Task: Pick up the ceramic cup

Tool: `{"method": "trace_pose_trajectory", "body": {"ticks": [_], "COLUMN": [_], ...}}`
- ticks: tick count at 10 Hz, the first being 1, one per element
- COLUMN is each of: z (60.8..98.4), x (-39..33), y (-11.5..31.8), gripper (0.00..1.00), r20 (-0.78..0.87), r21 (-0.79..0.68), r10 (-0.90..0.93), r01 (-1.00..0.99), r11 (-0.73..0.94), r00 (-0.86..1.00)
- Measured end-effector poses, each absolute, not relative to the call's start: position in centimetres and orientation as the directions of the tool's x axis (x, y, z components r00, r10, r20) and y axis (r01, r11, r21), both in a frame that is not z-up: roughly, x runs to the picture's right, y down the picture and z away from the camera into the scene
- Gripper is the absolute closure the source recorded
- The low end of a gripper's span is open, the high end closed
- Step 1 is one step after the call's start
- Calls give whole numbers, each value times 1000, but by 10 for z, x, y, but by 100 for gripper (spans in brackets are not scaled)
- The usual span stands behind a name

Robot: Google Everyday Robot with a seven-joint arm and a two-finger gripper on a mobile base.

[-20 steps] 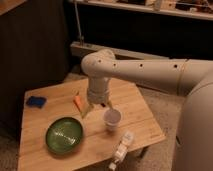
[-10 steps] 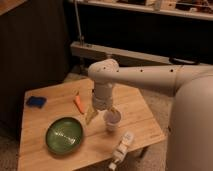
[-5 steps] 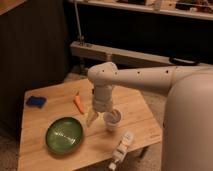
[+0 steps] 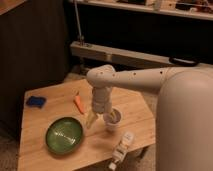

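The gripper [image 4: 102,118] hangs low over the table [image 4: 48,114], pointing down from the pale arm [image 4: 131,78], right at the ceramic cup [image 4: 113,121]. It is released rather than clenched: one light finger [image 4: 91,119] slants down on the cup's left with a gap between it and the cup wall, while the other sits at the cup's rim, and it cannot be told whether that one is inside the rim or just behind it. The ceramic cup stands upright on the table, small, white and tapering toward its base. Left of the cup and a little nearer the camera lies the green bowl [image 4: 64,134], round, much wider than the cup and apart from it. Beyond the cup to the left, past the slanting finger, an orange carrot-like piece [image 4: 79,103] lies on the wood. Farther left of the cup, near the table's edge, rests a blue object [image 4: 35,101]. On the near side of the cup, slightly to its right, a white bottle [image 4: 122,148] with a label lies on its side at the table's front edge. Right of the cup, the robot's pale body [image 4: 187,125] fills that side of the view.
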State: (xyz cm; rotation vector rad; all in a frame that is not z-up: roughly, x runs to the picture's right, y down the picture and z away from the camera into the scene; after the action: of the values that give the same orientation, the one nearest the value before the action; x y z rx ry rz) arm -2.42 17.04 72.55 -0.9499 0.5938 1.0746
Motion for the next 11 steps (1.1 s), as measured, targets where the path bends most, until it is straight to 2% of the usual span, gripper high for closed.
{"method": "trace_pose_trajectory", "body": {"ticks": [6,7,8,9,11], "z": [740,741,742,743,744], "x": [-23,-23,-22,-21,-21], "y": [182,183,184,184,186], "gripper": [21,25,37,42,45], "r20": [-832,-836,-840,-843,-850], "r21": [-338,-336,-333,-332,-333], "r10": [411,406,401,398,384], "r01": [-928,-929,-931,-932,-932], "r11": [156,153,149,146,142], "r00": [372,370,365,362,362]}}
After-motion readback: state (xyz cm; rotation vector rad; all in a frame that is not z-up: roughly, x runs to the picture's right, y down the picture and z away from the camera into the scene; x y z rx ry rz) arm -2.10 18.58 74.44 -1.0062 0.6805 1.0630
